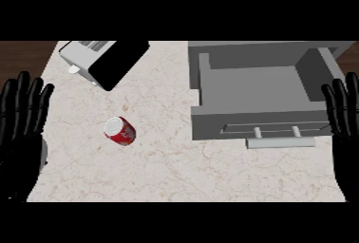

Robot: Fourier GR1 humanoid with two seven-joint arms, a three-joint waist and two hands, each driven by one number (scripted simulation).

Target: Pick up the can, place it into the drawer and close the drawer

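Counter (175, 175) carries the grey drawer (259, 95), pulled open at right, interior bare. Toaster (101, 59) at far left. Left hand (21, 123) and right hand (344, 118) rest at the view's edges, fingers straight, holding nothing. Can (120, 131) stands left of centre, well apart from the drawer, long axis near vertical, silver top tipped toward upper left. Risk: a sideways approach could topple and roll it.

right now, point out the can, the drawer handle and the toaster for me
can (120, 131), head view, on its red side, just below the silver top
drawer handle (279, 143), head view, on the middle of the pale bar
toaster (83, 57), head view, on its grey top by the slots
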